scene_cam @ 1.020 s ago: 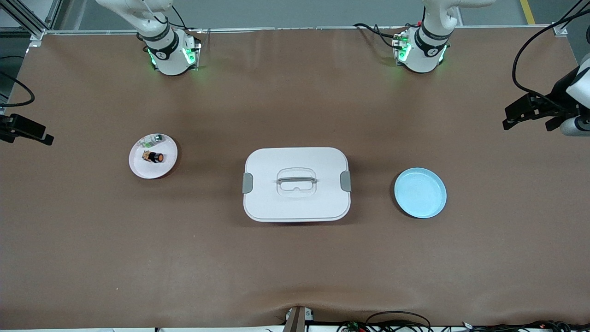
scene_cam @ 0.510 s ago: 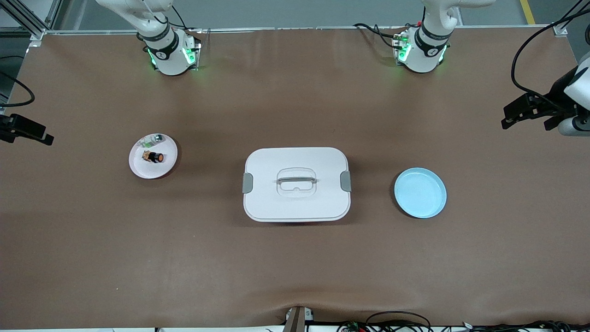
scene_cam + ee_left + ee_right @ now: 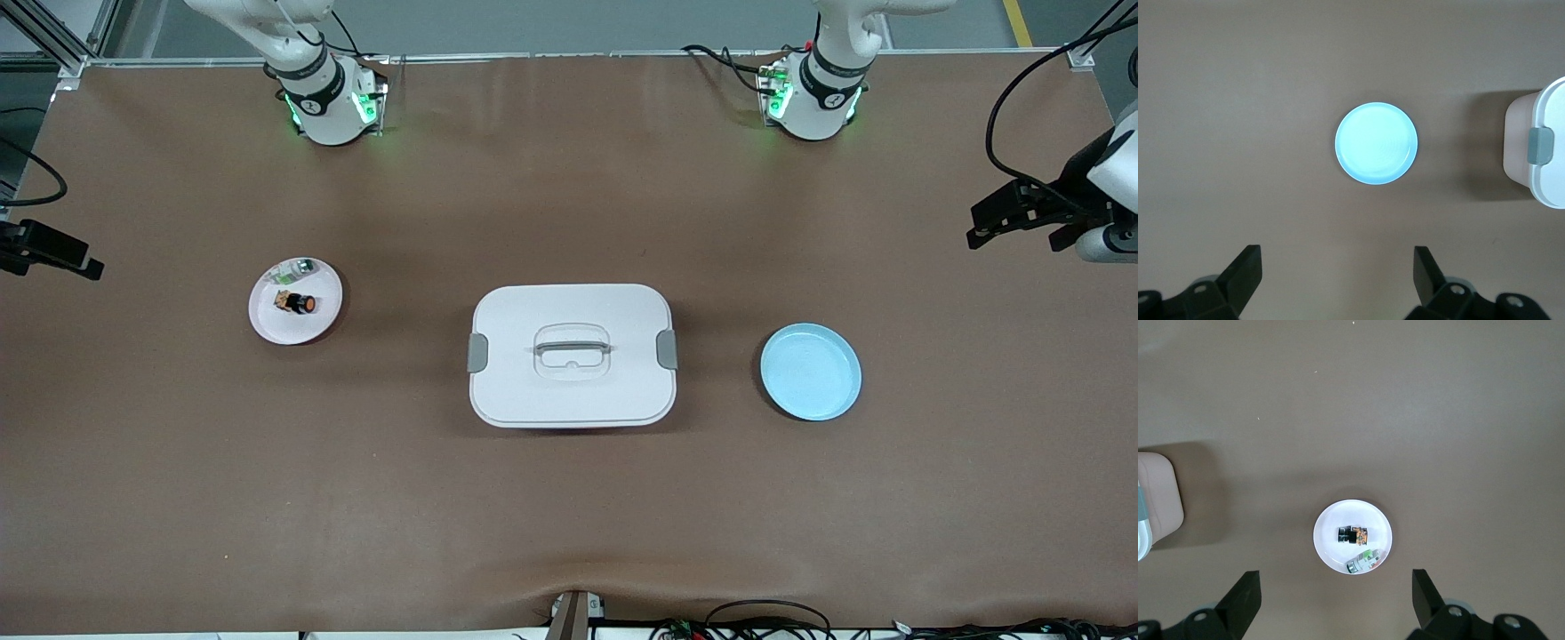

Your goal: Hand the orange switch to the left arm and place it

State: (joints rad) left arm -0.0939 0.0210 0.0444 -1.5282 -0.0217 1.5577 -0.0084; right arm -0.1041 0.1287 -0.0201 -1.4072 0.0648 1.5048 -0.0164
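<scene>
The orange switch (image 3: 302,303) lies on its side on a small white plate (image 3: 271,322) toward the right arm's end of the table. In the right wrist view the orange switch (image 3: 1354,535) shows on that plate (image 3: 1330,540), far below my open right gripper (image 3: 1336,581). The white box (image 3: 572,391) with grey latches sits mid-table, and its edge (image 3: 1553,167) shows in the left wrist view. My left gripper (image 3: 1337,260) is open and empty, high over the table beside a blue plate (image 3: 1376,143). Both grippers appear in the front view.
A green-and-silver component (image 3: 299,267) shares the white plate. The empty blue plate (image 3: 810,372) lies toward the left arm's end. Black devices jut in at both table ends (image 3: 49,251) (image 3: 1022,213). Cables (image 3: 765,618) run along the table edge nearest the front camera.
</scene>
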